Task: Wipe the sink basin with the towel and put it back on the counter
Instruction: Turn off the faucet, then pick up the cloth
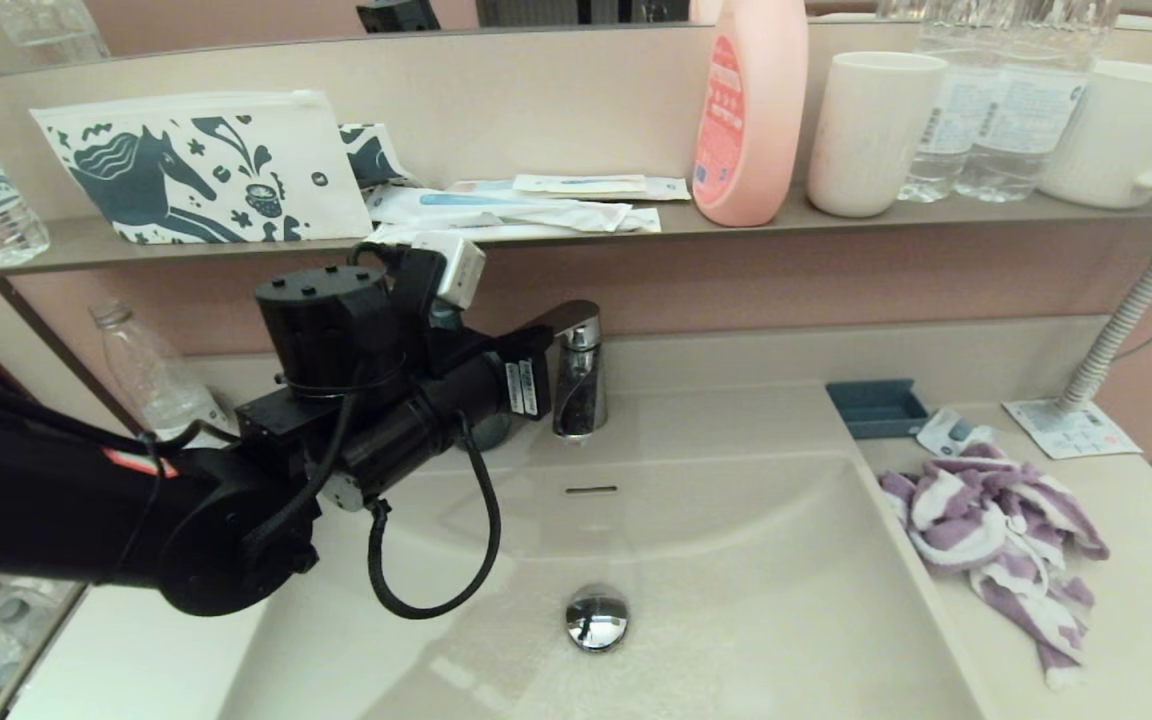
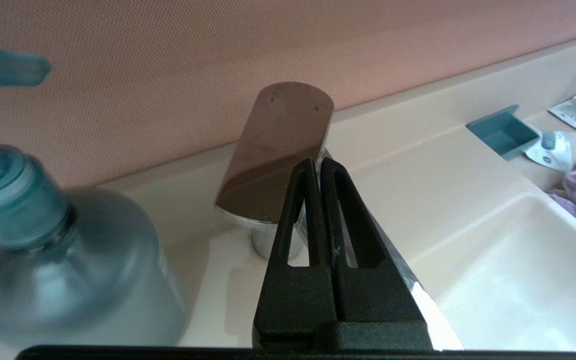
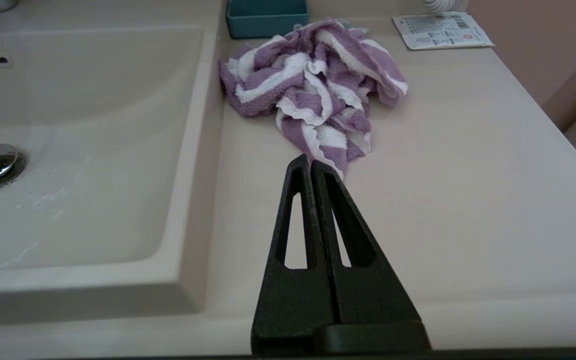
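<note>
The purple-and-white striped towel [image 1: 996,530] lies crumpled on the cream counter [image 1: 1136,600], right of the sink basin [image 1: 736,560], apart from both grippers. The basin holds only its chrome drain plug [image 1: 596,617] under the overflow slot [image 1: 591,490]. My right gripper [image 3: 309,162] is shut and empty, low over the counter [image 3: 468,200], its tips just short of the tail of the towel [image 3: 318,90]. It does not show in the head view. My left arm [image 1: 386,420] reaches to the faucet [image 1: 576,370]; the left gripper [image 2: 316,165] is shut and empty beside the faucet lever [image 2: 278,145].
A blurred pump bottle [image 2: 58,260] stands close beside the left gripper. A teal soap dish [image 1: 876,405] and sachets [image 1: 1071,430] sit behind the towel. The shelf [image 1: 836,215] carries a horse-print pouch [image 1: 196,165], a pink bottle [image 1: 751,110], cups and water bottles.
</note>
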Robot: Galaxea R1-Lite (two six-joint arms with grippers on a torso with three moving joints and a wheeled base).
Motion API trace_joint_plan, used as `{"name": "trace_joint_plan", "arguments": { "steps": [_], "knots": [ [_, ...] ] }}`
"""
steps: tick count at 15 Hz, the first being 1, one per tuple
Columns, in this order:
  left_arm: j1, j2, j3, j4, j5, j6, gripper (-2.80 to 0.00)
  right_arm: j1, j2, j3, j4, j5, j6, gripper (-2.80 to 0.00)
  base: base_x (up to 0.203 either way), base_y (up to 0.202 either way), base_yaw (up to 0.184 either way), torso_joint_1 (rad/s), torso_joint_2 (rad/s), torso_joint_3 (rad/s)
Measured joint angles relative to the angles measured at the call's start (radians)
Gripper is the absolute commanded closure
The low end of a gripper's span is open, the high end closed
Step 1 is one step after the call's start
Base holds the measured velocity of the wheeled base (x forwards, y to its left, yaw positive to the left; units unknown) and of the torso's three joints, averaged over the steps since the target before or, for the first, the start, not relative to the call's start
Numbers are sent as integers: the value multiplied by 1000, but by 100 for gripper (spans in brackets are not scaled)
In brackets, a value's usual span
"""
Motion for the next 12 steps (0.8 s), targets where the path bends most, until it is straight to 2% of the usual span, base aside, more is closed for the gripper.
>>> {"name": "trace_joint_plan", "arguments": {
  "steps": [2,4,9,11,12],
  "knots": [
    [-13,-63,7,-1,32,0,0,0,0,0,0,0,0,0,0,0,0,0,0,0],
    [-27,-159,62,8,55,-1,0,0,0,0,0,0,0,0,0,0,0,0,0,0],
    [-62,-495,411,53,92,-3,0,0,0,0,0,0,0,0,0,0,0,0,0,0],
    [-25,-661,552,85,87,-2,0,0,0,0,0,0,0,0,0,0,0,0,0,0],
    [17,-733,617,96,82,0,0,0,0,0,0,0,0,0,0,0,0,0,0,0]
  ]
}}
